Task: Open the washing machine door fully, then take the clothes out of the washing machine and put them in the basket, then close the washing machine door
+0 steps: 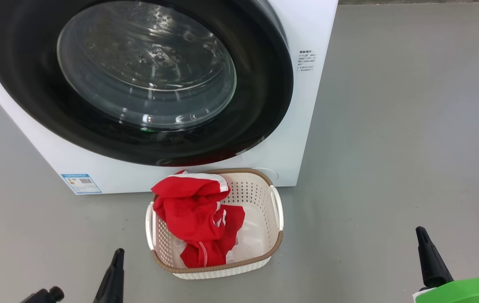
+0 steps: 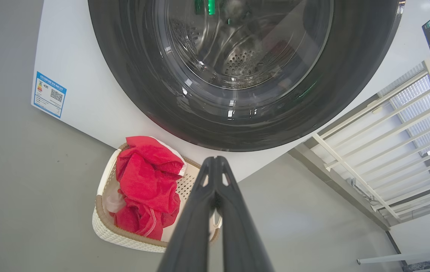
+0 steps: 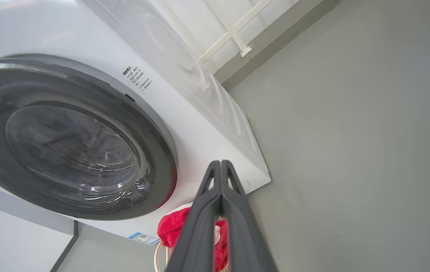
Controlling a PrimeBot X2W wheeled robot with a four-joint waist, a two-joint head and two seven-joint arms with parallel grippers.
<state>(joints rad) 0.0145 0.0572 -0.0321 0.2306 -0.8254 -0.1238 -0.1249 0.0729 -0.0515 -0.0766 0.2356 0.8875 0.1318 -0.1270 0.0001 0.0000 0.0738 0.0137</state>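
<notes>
The white washing machine fills the upper left of the head view, its round black-rimmed glass door lying flat against the front. Before it on the floor stands the cream basket with the red clothes heaped in its left half. My left gripper is shut and empty at the lower left, short of the basket. At the lower right my right gripper is shut too, holding nothing. In the left wrist view the door, clothes and shut gripper show. The right wrist view has the door and shut gripper.
Grey floor stretches wide to the right of the machine and around the basket. A blue label sits low on the machine's front. A white railing stands beside the machine in the left wrist view.
</notes>
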